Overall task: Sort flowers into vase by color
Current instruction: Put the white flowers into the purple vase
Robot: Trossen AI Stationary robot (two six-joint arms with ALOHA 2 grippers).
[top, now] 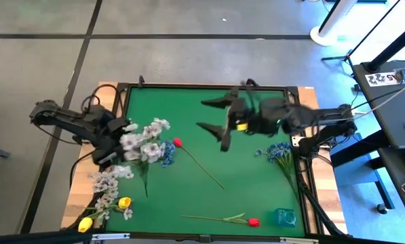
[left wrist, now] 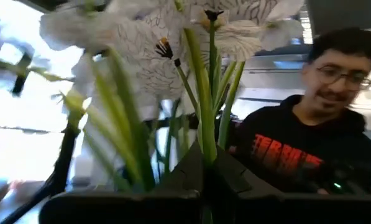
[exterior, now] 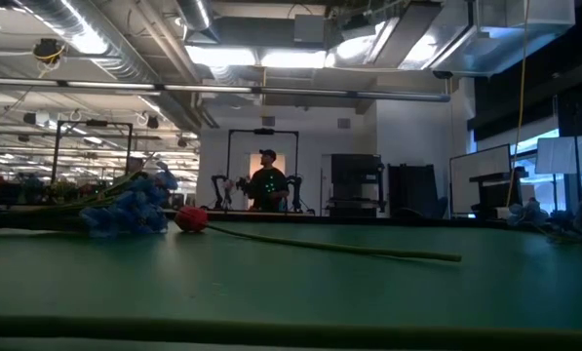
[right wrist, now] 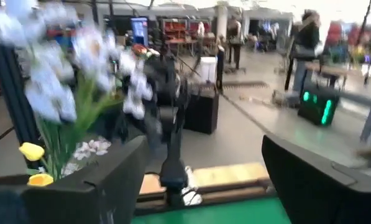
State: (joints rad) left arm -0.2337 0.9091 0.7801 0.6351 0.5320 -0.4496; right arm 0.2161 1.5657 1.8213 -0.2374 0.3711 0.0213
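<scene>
— What's my left pincer [left wrist: 204, 180] doing?

— Clamped on the green stems of a white spray [top: 142, 141], held up over the tabletop's [top: 243, 183] left side; the stems run straight out from the fingers, blossoms at the far end.

— And my right pincer [top: 216, 116]?

— Jaws spread wide, empty, hovering mid-tabletop. A red tulip [top: 178, 143] lies just beside the spray, its long stem slanting toward the near edge. The right arm looks nearer to it, I think, though the overhead view is coarse.

— Other flowers?

— Blue cluster [top: 279, 152] by the right edge, a second red tulip [top: 253, 221] near the front, yellow tulips [top: 124, 202] front left.
</scene>
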